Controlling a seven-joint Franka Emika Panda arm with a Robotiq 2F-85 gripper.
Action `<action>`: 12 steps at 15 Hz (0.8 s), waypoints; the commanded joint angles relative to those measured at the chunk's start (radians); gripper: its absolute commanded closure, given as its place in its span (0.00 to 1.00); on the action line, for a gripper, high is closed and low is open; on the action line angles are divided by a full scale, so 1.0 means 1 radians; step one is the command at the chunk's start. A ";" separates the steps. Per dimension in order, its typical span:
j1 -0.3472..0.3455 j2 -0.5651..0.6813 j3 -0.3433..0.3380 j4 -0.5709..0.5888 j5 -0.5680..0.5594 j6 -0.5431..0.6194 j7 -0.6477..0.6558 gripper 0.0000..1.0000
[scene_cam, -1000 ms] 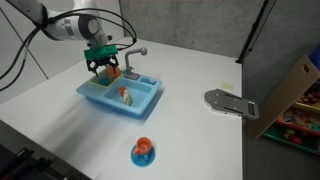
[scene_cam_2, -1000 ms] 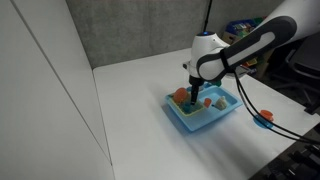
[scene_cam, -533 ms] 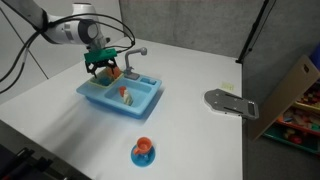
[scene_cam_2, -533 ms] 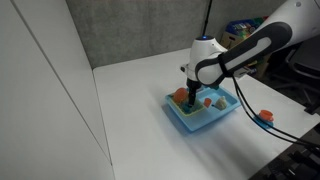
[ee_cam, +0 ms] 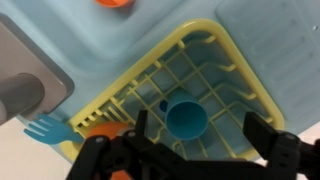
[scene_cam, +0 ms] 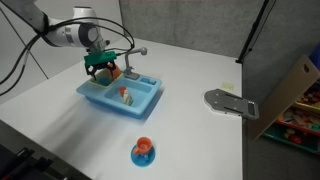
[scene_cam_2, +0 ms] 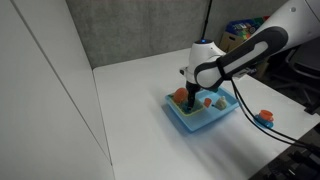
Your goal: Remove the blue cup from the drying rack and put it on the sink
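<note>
In the wrist view the blue cup (ee_cam: 187,120) lies mouth toward the camera on the yellow-green drying rack (ee_cam: 190,35). The rack sits in the light-blue sink (ee_cam: 275,40). My gripper (ee_cam: 200,135) is open just above the rack. The cup sits between the two fingertips, nearer one of them, and is not touched. In both exterior views the gripper (scene_cam: 100,68) (scene_cam_2: 190,95) hangs over one end of the sink (scene_cam: 140,103) (scene_cam_2: 210,122), beside the grey faucet (scene_cam: 135,55), and hides only part of the cup and rack.
A blue toy fork (ee_cam: 45,128) and orange pieces (ee_cam: 100,135) lie by the rack. An orange item and a whitish one sit in the basin. A blue-and-orange item (scene_cam: 143,151) stands on the table in front. A grey flat object (scene_cam: 230,103) lies toward the table's edge.
The gripper has shifted slightly over the rack end of the sink. It stays open, and the sink and its contents have not moved.
</note>
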 commanded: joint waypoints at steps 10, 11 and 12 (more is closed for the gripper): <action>-0.009 0.052 0.020 0.069 -0.008 0.003 -0.020 0.32; -0.009 0.057 0.019 0.076 -0.008 0.000 -0.018 0.34; -0.009 0.061 0.018 0.081 -0.008 -0.002 -0.018 0.33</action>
